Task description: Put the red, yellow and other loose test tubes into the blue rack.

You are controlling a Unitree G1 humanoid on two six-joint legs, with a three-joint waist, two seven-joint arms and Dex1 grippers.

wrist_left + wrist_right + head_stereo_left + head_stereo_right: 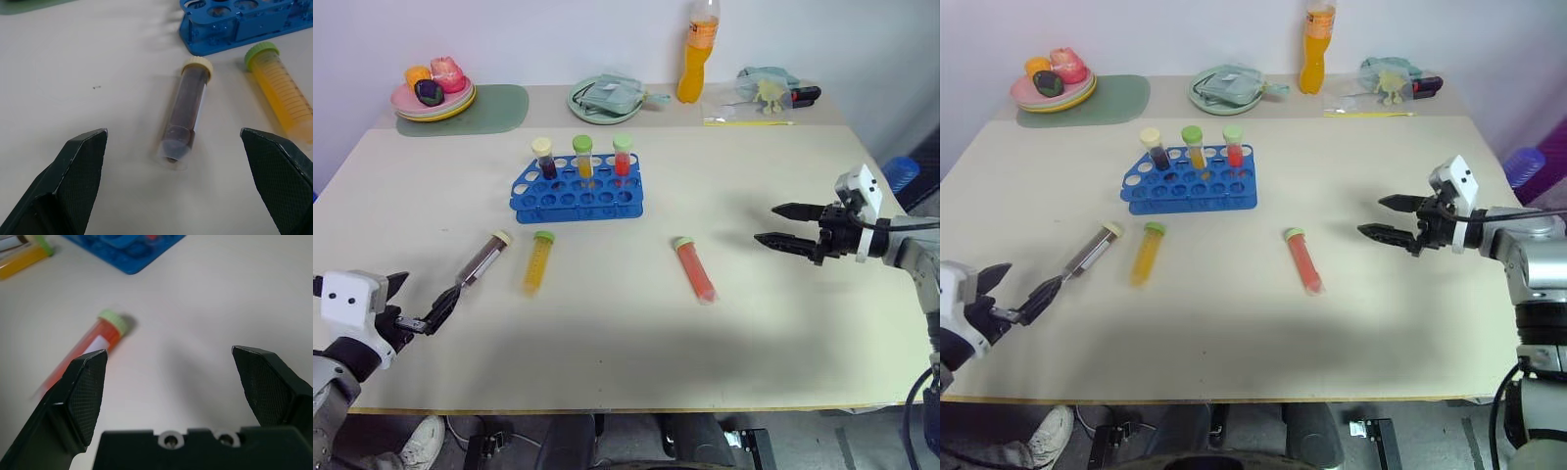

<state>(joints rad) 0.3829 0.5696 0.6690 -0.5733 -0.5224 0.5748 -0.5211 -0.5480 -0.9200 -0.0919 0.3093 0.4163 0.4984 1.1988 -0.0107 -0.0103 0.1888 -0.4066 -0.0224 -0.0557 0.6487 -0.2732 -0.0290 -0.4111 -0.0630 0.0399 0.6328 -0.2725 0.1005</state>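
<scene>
Left gripper, lower left of the head view, jaws wide apart, nothing between them. Dark brown tube lies flat just beyond its fingertips, long axis running up-right, cream cap at the far end, toward the rack. Yellow tube lies beside it, near-parallel, green cap far.

Right gripper, mid right, also spread and empty, aimed leftward. Red tube lies lower-left of it, apart, cap toward the rack. Each arm judged nearer its own side's tubes.

Blue rack, upper centre, already holds three upright tubes.
</scene>
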